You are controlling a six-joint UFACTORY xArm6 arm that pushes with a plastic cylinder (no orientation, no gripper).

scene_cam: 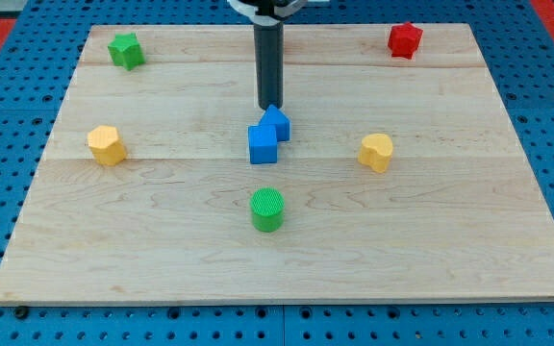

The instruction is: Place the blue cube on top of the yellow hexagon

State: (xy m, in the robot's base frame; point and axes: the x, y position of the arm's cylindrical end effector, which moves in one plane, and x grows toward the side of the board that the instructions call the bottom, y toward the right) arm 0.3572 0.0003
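The blue cube [264,145] sits near the board's middle, touching a second blue block [277,123] of pointed shape just behind it to the right. The yellow hexagon [107,145] lies at the view's left, far from the cube. My tip [268,106] is at the end of the dark rod, just above the two blue blocks in the view, right at the pointed blue block's top edge.
A yellow block [377,152] of rounded shape lies at the right. A green cylinder [267,210] stands below the cube. A green star-like block [126,50] is at the top left, a red one [405,39] at the top right. The wooden board [162,240] lies on a blue pegboard.
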